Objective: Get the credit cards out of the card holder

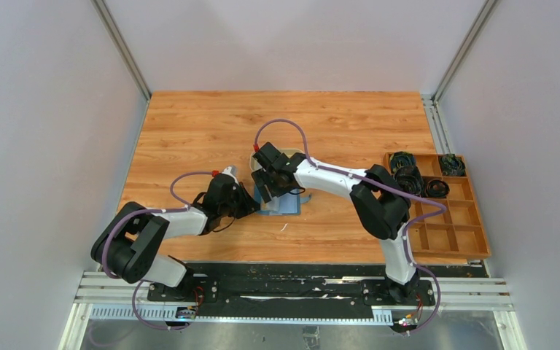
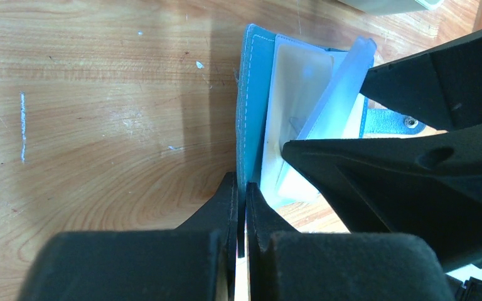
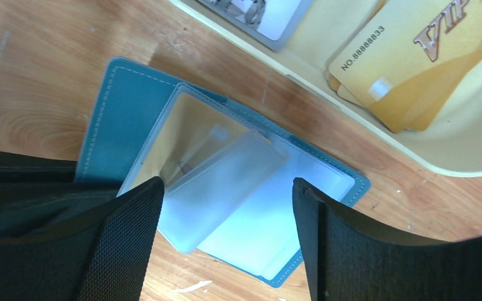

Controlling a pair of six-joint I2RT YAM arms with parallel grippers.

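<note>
Left gripper (image 2: 240, 188) is shut tight and pinches one edge of the blue card holder (image 3: 122, 94). The holder lies open close to the middle of the tabletop (image 1: 189, 131), a bit nearer its front edge. We see the right gripper (image 3: 226, 194) wide open above the holder, with one finger on each side of a clear plastic sleeve that stands up in it at a slant. It grips nothing. Just past the holder, toward the far edge, sits a tan tray (image 3: 471, 144). On the yellow card (image 3: 414, 69) in it we can read "NO." and a row of numbers that starts with eights. It also has the big letters "VIP", cut off at the top of the picture. More yellow edges peek out under it, and we cannot count them. A grey card (image 3: 270, 15) beside it has print too cut off to read. From above, the arms hide most of the holder and the tray.
</note>
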